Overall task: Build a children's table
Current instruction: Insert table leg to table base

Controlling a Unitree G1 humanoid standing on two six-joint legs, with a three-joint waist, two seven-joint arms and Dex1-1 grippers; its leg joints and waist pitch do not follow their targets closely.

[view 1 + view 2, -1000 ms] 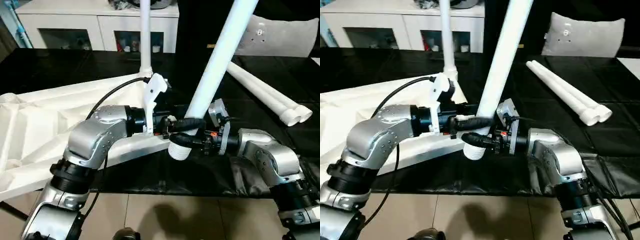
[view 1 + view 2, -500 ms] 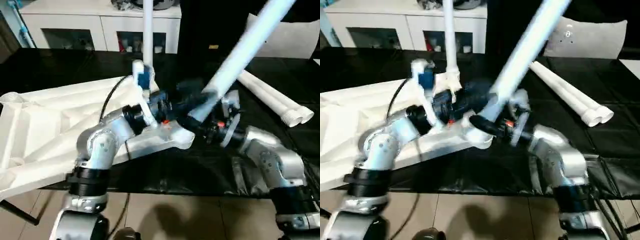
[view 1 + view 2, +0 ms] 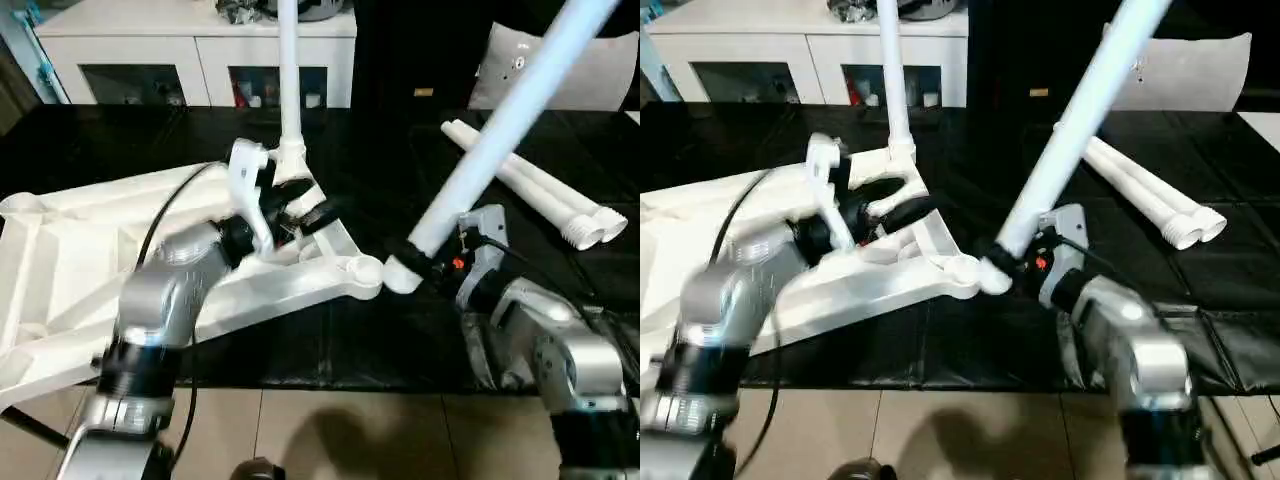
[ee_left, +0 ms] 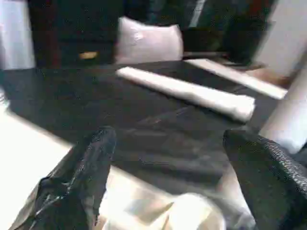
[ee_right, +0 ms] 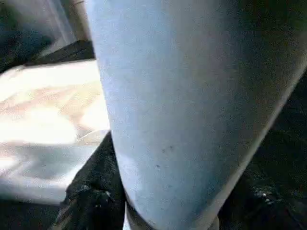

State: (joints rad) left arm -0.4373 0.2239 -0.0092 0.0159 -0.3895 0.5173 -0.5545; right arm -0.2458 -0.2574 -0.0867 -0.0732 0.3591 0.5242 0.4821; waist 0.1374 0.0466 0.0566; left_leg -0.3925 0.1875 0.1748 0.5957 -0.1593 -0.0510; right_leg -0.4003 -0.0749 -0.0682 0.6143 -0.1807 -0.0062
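The children's table top [image 3: 70, 260] lies underside up on the black work surface [image 3: 330, 340], its ribs showing, spread across the robot's left side. One white leg [image 3: 289, 70] already stands upright in the far corner socket. The near corner socket [image 3: 358, 268] is open, its round mouth facing up.

The right gripper [image 3: 415, 262] is clamped on a second leg [image 3: 500, 130] close to its lower end. Its black fingers [image 5: 91, 191] press against the tube on both sides in the right wrist view. This leg leans steeply, top tilted up and away to the robot's right, and its lower end sits just beside the near corner socket, touching or nearly touching its rim; which one cannot be told.

The left gripper [image 3: 305, 210] hovers over the table top between the upright leg and the near socket. Its jaws stand wide apart with nothing between them, as the left wrist view confirms.

Two spare legs [image 3: 530, 190] lie side by side on the black surface to the right, well apart from the top. A grey-white cushion [image 3: 600, 70] stands behind them.
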